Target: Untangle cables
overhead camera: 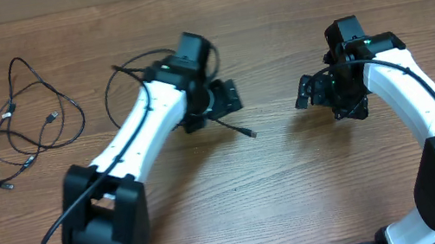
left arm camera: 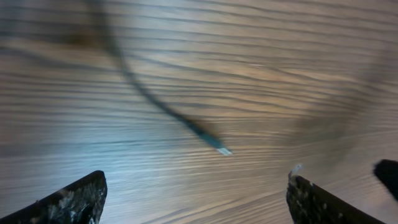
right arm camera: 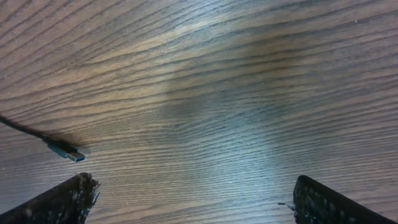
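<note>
In the overhead view, the tangled cables (overhead camera: 26, 126) lie in the upper left of the frame on the wooden table (overhead camera: 299, 196), well apart from both arms. It is hard to tell how many cords are in that bundle. A single cable (overhead camera: 113, 99) makes a loop beside the left arm, passes under the arm where it is hidden, and comes out with its plug end near the middle of the frame. The left gripper (overhead camera: 227, 98) is just above this plug, and the right gripper (overhead camera: 311, 91) is in the upper right part, over bare wood. From here their jaws are hard to make out. In the left wrist view, which is blurred, the fingers (left arm camera: 71, 202) are cut off at the lower corners and stand wide apart with nothing between them. The single cable (left arm camera: 186, 124) runs down from the upper left to a silver plug tip. In the right wrist view the fingers (right arm camera: 59, 202) are also spread wide and hold nothing. A plug end enters at the left edge, and the rest of its cord is cut off.
</note>
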You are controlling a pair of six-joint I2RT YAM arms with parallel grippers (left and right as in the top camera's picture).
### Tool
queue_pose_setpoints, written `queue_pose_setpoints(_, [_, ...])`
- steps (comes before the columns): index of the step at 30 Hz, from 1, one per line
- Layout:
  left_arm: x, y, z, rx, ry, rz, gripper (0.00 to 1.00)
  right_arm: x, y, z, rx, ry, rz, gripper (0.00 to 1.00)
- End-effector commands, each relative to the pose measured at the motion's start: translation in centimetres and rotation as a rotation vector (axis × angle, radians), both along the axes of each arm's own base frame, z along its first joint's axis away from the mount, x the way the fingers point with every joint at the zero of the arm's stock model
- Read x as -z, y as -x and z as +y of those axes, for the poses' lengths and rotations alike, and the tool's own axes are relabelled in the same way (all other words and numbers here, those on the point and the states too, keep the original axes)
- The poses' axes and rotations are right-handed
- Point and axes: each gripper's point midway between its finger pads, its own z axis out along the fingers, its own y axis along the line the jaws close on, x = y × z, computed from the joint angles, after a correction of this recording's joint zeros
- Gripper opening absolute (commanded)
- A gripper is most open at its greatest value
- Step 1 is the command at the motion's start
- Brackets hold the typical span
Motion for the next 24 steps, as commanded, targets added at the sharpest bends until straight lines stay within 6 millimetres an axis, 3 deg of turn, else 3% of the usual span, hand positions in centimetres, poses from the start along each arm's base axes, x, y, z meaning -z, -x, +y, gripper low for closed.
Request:
queue_pose_setpoints(1, [1.6, 1.4, -3.0, -0.018, 0.017, 0.048, 0.89, -0.6, -0.4, -0.2, 0.002, 0.004, -0.024, 1.0])
queue_pose_setpoints(9, [5.4, 2.3, -3.2, -0.081, -0.16, 0.047, 0.86, -0.6, -0.4, -0.2, 0.002, 0.004, -0.024, 1.0])
queue_pose_setpoints(16, [6.6, 1.0, -2.0, -0.117, -0.281, -0.04, 0.86, -0.6, -0.4, -0.2, 0.002, 0.004, -0.026, 1.0])
queue_pose_setpoints(24, [8.8, 2.0, -2.5, -0.09, -0.299, 0.009, 0.87, -0.6, -0.5, -0.2, 0.002, 0.003, -0.031, 1.0])
